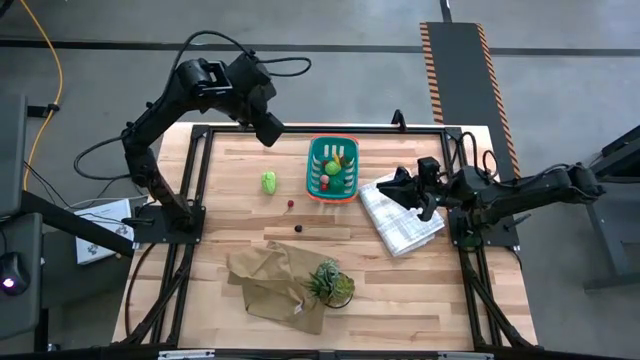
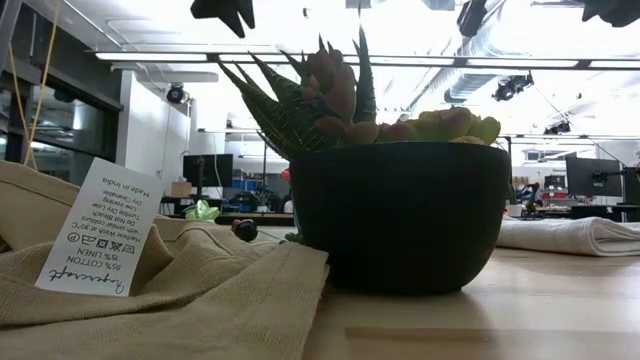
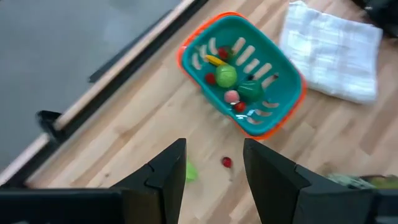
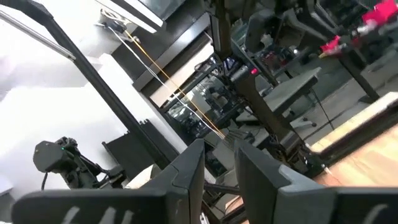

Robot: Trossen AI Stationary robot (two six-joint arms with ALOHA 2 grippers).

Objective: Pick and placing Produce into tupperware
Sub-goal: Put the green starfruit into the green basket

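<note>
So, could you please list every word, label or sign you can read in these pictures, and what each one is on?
"85% COTTON" and "15% LINEN": on the white care tag sewn to the tan cloth, low view.
"Made in India": same tag.
Handwritten-style brand line and washing instructions on that tag: too small to read surely.
Nothing readable on the teal basket, the white checked cloth or the plant pot.

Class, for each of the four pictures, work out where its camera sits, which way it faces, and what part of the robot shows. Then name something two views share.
High view: overhead, facing down at a slant; both dark arms, left gripper and right gripper, over the wooden table.
Low view: at tabletop height, facing level; the black potted spiky plant fills it.
Left wrist view: looks down past its open fingers at the teal slotted plastic basket.
Right wrist view: faces the room, own fingers showing.
Shared: basket, high and left wrist views.
</note>
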